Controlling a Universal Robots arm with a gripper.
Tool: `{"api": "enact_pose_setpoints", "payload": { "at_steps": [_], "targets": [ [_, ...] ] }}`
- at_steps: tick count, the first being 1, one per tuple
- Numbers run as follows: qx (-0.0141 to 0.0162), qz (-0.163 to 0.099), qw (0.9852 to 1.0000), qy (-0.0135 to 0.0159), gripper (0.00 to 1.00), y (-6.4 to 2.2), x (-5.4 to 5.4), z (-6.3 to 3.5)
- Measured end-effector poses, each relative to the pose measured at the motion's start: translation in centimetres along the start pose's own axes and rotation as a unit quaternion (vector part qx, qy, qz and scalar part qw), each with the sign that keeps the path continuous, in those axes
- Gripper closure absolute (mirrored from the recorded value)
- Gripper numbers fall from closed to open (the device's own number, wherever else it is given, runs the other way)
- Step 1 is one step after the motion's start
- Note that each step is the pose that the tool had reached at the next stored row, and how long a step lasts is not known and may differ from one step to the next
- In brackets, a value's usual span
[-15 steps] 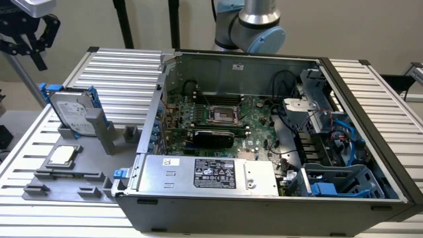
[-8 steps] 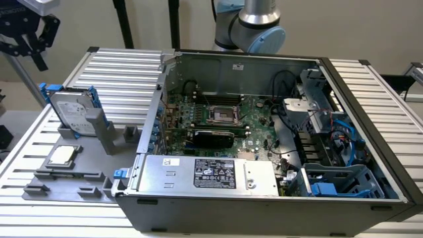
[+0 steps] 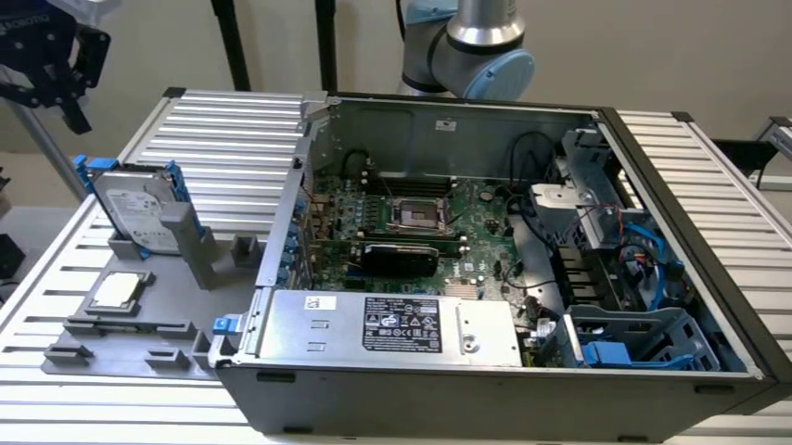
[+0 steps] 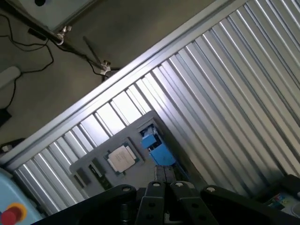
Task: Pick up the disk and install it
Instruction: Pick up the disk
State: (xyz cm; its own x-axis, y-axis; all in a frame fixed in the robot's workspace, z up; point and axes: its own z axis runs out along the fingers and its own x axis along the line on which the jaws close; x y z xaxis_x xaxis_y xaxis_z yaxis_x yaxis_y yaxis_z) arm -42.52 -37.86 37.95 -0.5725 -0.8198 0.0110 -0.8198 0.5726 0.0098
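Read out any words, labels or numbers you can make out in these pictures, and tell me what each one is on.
Nothing is legible enough to quote.
Black label on the large silver box: white print, too small.
Small white sticker on that box: blurred.
White label on the disk: too small.
Pale sticker on the computer case, back wall: blurred.

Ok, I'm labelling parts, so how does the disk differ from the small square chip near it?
The disk stands upright on edge in the grey fixture; the chip lies flat on it. The disk is rectangular and much larger; the chip is small and square. The disk has a blue carrier; the chip has none. Both are silver-grey and sit on that fixture.
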Motion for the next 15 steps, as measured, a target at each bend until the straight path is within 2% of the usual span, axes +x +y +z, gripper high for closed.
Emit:
{"api": "enact_pose_setpoints", "payload": {
  "at_steps": [4,8,12,15],
  "targets": [
    [0.0004,-0.036,0.9993,0.0004,0.89,0.00,0.00,0.08],
    [0.0008,-0.073,0.9974,0.0007,0.89,0.00,0.00,0.14],
    [0.0012,-0.109,0.9941,0.0010,0.89,0.00,0.00,0.22],
    [0.0015,-0.136,0.9907,0.0013,0.89,0.00,0.00,0.28]
  ]
}}
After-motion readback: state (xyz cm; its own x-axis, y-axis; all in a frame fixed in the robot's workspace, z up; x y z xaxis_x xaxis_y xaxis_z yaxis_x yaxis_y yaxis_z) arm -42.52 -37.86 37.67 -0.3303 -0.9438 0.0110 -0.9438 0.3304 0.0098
